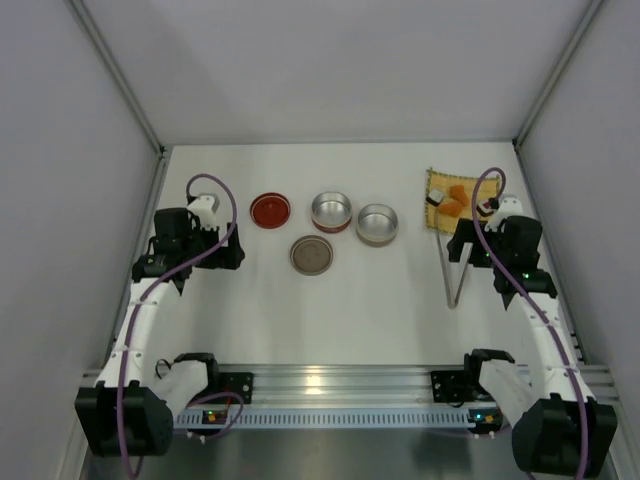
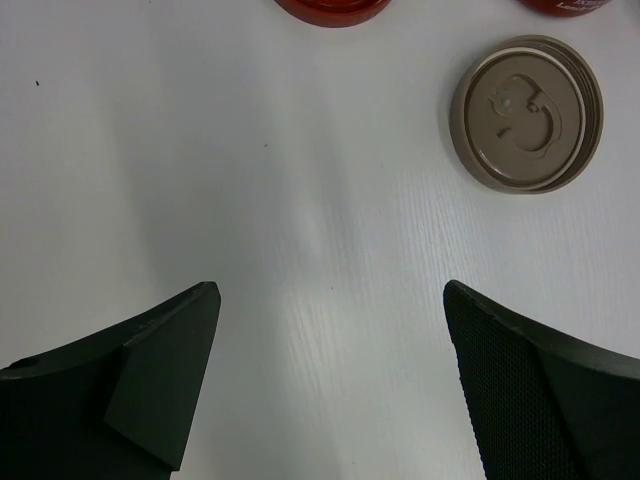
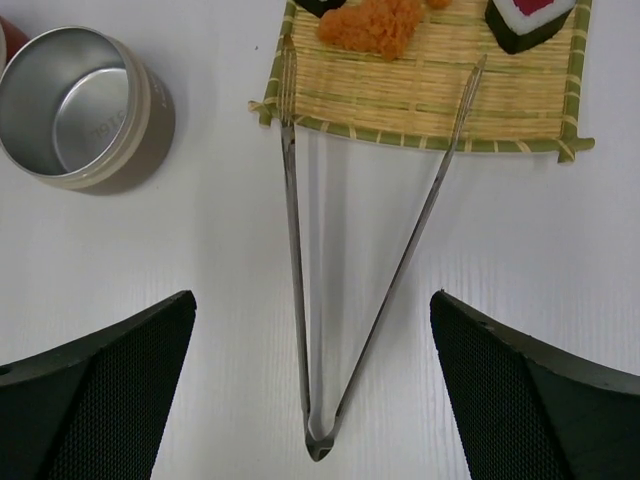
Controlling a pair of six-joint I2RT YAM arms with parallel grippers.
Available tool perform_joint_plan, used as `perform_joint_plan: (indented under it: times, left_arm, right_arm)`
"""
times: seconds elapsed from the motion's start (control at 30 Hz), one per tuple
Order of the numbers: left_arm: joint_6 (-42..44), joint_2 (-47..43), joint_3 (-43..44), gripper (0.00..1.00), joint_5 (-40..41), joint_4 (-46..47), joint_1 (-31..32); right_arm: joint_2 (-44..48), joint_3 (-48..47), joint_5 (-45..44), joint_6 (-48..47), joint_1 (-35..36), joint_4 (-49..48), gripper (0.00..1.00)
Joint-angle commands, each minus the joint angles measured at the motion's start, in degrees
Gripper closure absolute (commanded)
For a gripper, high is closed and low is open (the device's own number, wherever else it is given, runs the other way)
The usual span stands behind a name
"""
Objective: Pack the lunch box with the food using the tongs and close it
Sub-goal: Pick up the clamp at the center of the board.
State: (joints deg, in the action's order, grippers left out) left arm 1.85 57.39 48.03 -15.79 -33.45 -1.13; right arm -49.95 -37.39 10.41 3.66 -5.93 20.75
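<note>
The tongs [image 3: 296, 290] look light, springy and slick. They are probably best pinched across both thin arms, partway up from the joined end. They lie flat on the counter [image 3: 560, 230] at the right, long axis near-to-far. The joint is near and the tips rest far on the bamboo mat [image 3: 420, 105], just short of the food [image 3: 372, 22]. The right gripper [image 3: 312, 300] hovers above them, jaws wide. The left gripper [image 2: 330, 290], also with jaws wide, is near a tan lid [image 2: 525, 115].

The slim silver metal tongs [image 3: 295, 260] look polished and smooth. The yellow woven mat with green edging [image 3: 420, 100] is slatted, bamboo-ish and matt. The round steel tin [image 3: 150, 110] has a brushed, softly shiny inside. The round tan lid [image 2: 525, 115] reads as matt plastic. The white bench [image 2: 300, 200] is matt with a fine grain. The red round lid [image 1: 270, 211] is glossy, maybe plastic, too small to be sure. The right end effector [image 3: 312, 295] has matt black fingers [image 3: 110, 380] with a mesh texture. The orange food chunk [image 3: 375, 22] looks rough and crumbly.
</note>
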Motion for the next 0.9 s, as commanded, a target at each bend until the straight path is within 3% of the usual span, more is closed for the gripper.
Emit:
perform_joint_plan:
  times: [0.0,0.5,0.6,0.87]
  left_arm:
    - [0.7,-0.7,2.15,0.02,-0.65,1.46,-0.37]
    - [-1.14,1.32,1.36,0.02,2.34,3.3,-0.37]
    - [-1.32,2.2,1.71,0.02,2.61,3.31,-0.46]
    - [-1.5,3.7,1.89,0.02,2.87,3.48,-0.46]
  right_arm:
    - [-1.02,-1.19,-1.44,2.75,-0.66,-0.63,0.01]
    - [-2.6,-2.43,-10.23,6.71,2.5,4.21,0.0]
    - [-6.11,-3.74,-16.38,7.67,5.92,5.17,0.01]
    - [-20.08,-8.93,-18.67,7.94,9.18,8.51,0.01]
